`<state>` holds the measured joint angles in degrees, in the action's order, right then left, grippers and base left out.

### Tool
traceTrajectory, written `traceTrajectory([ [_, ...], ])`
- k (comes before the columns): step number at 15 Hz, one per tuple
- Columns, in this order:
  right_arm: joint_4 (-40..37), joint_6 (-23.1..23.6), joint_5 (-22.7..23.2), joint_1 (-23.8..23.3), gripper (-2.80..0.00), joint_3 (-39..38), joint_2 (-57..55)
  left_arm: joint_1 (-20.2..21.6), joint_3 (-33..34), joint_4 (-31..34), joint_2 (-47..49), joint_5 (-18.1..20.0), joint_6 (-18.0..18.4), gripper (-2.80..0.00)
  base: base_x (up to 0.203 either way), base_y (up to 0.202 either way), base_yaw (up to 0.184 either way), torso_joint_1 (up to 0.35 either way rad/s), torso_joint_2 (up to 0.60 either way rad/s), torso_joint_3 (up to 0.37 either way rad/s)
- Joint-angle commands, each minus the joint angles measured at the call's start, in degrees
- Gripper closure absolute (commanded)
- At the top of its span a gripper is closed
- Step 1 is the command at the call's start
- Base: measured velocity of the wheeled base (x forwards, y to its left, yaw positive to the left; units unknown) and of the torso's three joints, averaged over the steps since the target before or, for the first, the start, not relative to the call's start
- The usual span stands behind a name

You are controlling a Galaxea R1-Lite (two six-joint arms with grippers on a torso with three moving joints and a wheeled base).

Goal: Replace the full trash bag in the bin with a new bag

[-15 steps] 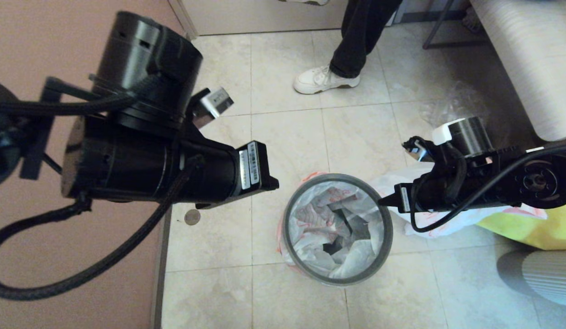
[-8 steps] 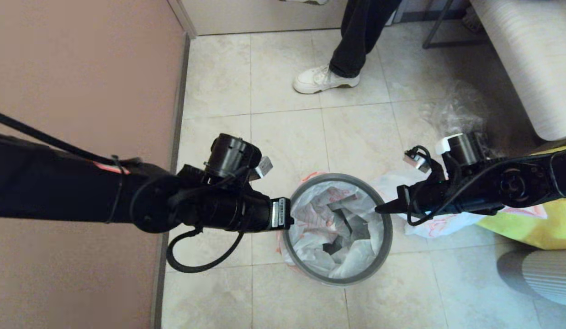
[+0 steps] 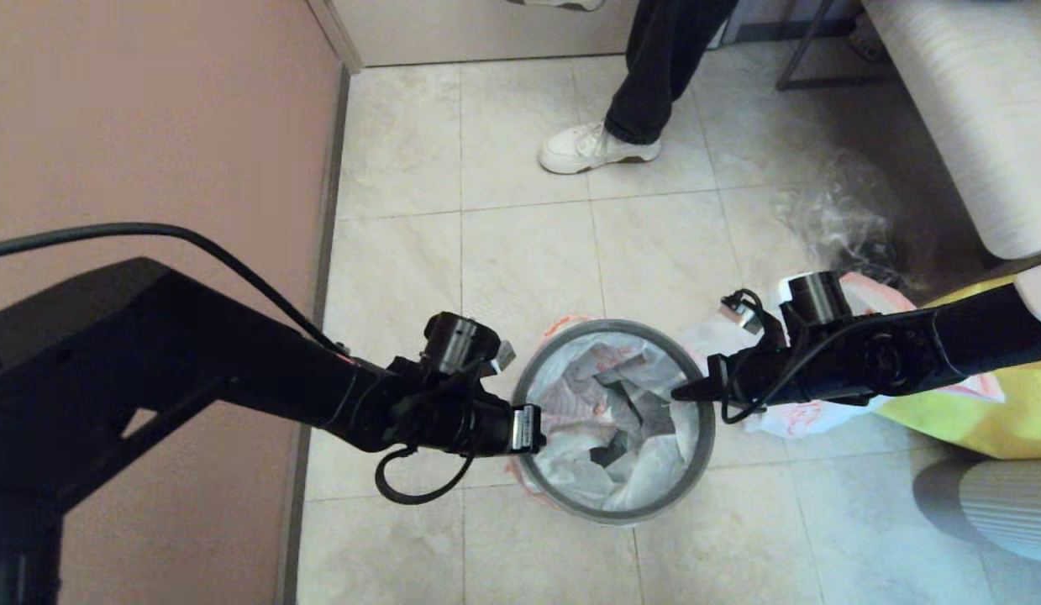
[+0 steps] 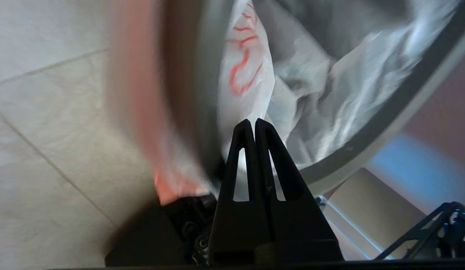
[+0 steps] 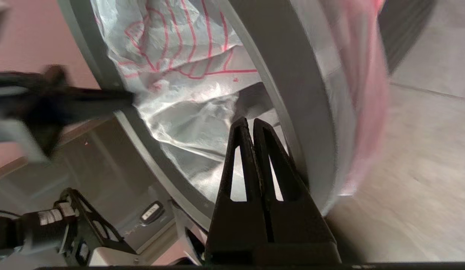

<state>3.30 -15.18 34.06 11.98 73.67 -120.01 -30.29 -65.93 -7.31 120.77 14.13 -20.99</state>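
Observation:
The pale grey bin with its dark grey ring rim stands on the tiled floor. A white bag with red print lines it, pink-orange edges hanging outside; no bottles show in it. A second white, red-printed bag lies right of the bin, mostly under my right arm, contents hidden. My left gripper is shut and empty at the rim's left side, tips over the liner. My right gripper is shut and empty just inside the right rim. The two shut tips show as left gripper and right gripper.
A person's leg and white shoe stand behind the bin. A clear crumpled plastic bag and a yellow fabric bag lie at the right, below a sofa. A pink wall runs along the left.
Both arms have come down and inward to the bin. The left arm dropped from close to the head camera to the left rim; the right slid left onto the right rim.

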Motion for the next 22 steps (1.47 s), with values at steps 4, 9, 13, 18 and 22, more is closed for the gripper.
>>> traceTrajectory([
  [4, -0.43, -0.47, -0.28, -0.53, 0.0, 3.02, -3.67, 0.22, -0.55, 0.24, 1.98, -0.47, -0.19, 0.0, 0.0, 0.0, 0.0, 0.0, 0.0, 0.0],
  [9, -4.38, -0.45, -0.5, -0.4, 0.0, 1.49, 8.8, -1.8, -0.07, 0.92, -11.92, -0.51, -2.52, 0.0, 0.0, 0.0, 0.0, 0.0, 0.0, 0.0],
  [13, -10.98, 0.58, -8.58, 1.26, 0.0, -6.74, 24.77, -4.91, 3.55, 2.05, -26.65, -6.1, -8.27, 0.0, 0.0, 0.0, 0.0, 0.0, 0.0, 0.0],
  [18, -15.77, 4.14, -17.41, 2.15, 0.0, -18.08, 42.25, -6.48, 14.03, 9.52, -40.17, -31.69, -8.41, 0.0, 0.0, 0.0, 0.0, 0.0, 0.0, 0.0],
  [22, -21.66, 4.24, -22.1, -1.17, 0.0, -23.0, 57.99, -7.1, 25.39, 9.99, -51.98, -47.17, -6.28, 0.0, 0.0, 0.0, 0.0, 0.0, 0.0, 0.0],
])
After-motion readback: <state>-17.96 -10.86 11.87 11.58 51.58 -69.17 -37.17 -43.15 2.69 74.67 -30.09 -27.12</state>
